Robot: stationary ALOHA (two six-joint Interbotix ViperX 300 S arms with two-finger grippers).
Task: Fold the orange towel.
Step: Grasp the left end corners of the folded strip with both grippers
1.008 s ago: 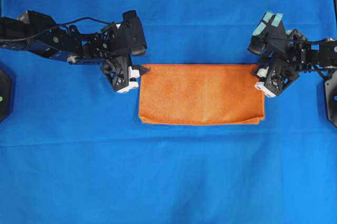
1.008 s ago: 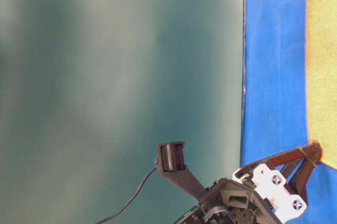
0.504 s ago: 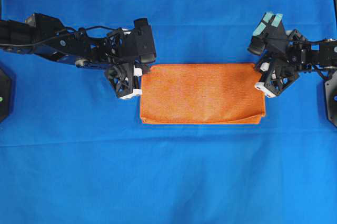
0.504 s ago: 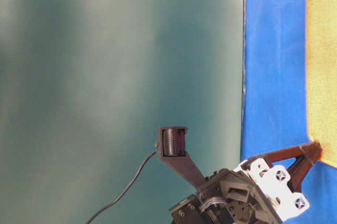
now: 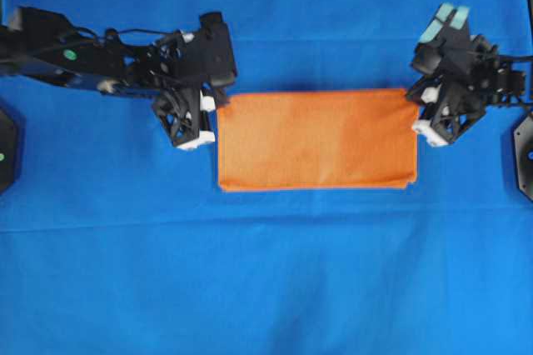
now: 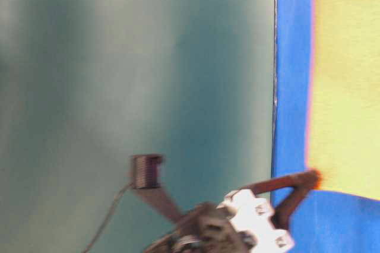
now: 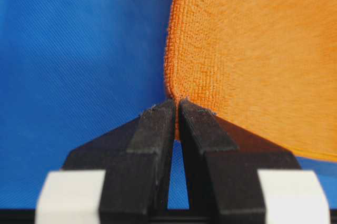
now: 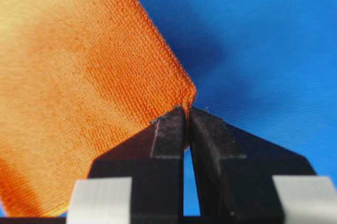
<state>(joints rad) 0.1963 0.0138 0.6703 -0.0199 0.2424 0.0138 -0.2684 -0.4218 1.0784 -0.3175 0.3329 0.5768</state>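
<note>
The orange towel [image 5: 316, 140] is a folded rectangle at the middle of the blue cloth. My left gripper [image 5: 218, 98] is shut on its far left corner. My right gripper [image 5: 414, 97] is shut on its far right corner. In the left wrist view the towel [image 7: 253, 50] hangs from the pinched corner between the shut fingertips of the left gripper [image 7: 177, 104]. In the right wrist view the towel [image 8: 73, 82] hangs likewise from the right gripper [image 8: 187, 111]. In the table-level view the towel [image 6: 347, 87] looks pale yellow, with the gripper [image 6: 312, 177] at its corner.
The large blue cloth [image 5: 266, 280] covers the whole table. A dark green wall [image 6: 136, 69] fills the left of the table-level view. Black arm bases [image 5: 7, 148] stand at the left and right edges of the overhead view.
Both grippers have lifted the far edge of the towel. The towel's outline is now straighter and a little higher in the overhead view.
</note>
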